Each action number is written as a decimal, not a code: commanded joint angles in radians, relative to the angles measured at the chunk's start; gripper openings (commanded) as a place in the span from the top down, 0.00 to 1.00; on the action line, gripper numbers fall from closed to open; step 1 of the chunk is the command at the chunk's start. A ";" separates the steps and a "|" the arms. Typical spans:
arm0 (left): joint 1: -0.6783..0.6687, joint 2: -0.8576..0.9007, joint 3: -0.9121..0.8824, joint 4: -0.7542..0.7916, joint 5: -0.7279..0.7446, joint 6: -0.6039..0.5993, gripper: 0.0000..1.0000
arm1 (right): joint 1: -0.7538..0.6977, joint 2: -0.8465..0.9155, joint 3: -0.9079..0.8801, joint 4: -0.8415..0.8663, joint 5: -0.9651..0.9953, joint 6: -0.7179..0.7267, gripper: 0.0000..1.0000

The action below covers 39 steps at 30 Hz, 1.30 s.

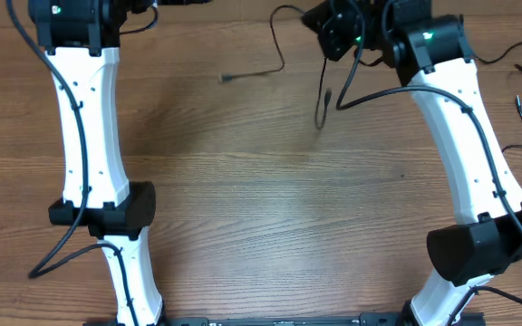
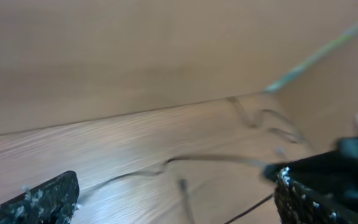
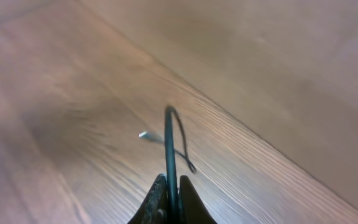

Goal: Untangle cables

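Two fingers of my right tool (image 3: pixel 169 186) are pinched together on a thin black cable (image 3: pixel 170 140), with no gap between them. The cable rises straight out of the pinch, bends over at its top and drops in a narrow hook. A small silvery plug tip (image 3: pixel 143 134) shows just beside it over the desk (image 3: pixel 73 93). From overhead, this tool sits at the far side of the desk, and a dark strand trails from it toward me, ending in a small plug. I cannot tell whether that end touches the wood.

Just to its left the same cable's other end curves across the desk to a small plug (image 1: pixel 226 80). More loose cords (image 1: pixel 521 107) lie at the right edge, well apart from these.

My left tool (image 2: pixel 178 190) is spread wide and holds nothing. Ahead of it, blurred thin strands (image 2: pixel 197 160) wind across the desk.
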 commanded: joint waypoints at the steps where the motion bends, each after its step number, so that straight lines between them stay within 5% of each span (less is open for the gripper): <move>1: -0.008 -0.089 0.024 -0.034 -0.222 0.077 0.00 | -0.030 -0.051 0.005 0.016 0.156 0.083 0.96; 9: -0.039 -0.146 0.024 -0.102 -0.277 0.104 0.00 | -0.156 -0.117 0.086 0.045 0.446 0.157 0.96; 15: -0.124 -0.178 0.024 -0.119 -0.467 0.116 0.00 | -0.303 -0.185 0.171 0.026 0.668 0.276 0.96; 27: -0.178 -0.188 0.024 -0.111 -0.507 0.120 0.00 | -0.616 -0.407 0.211 -0.081 0.853 0.381 0.96; 39: -0.179 -0.188 0.024 -0.142 -0.504 0.131 0.00 | -0.954 -0.383 0.211 0.016 0.853 0.381 0.96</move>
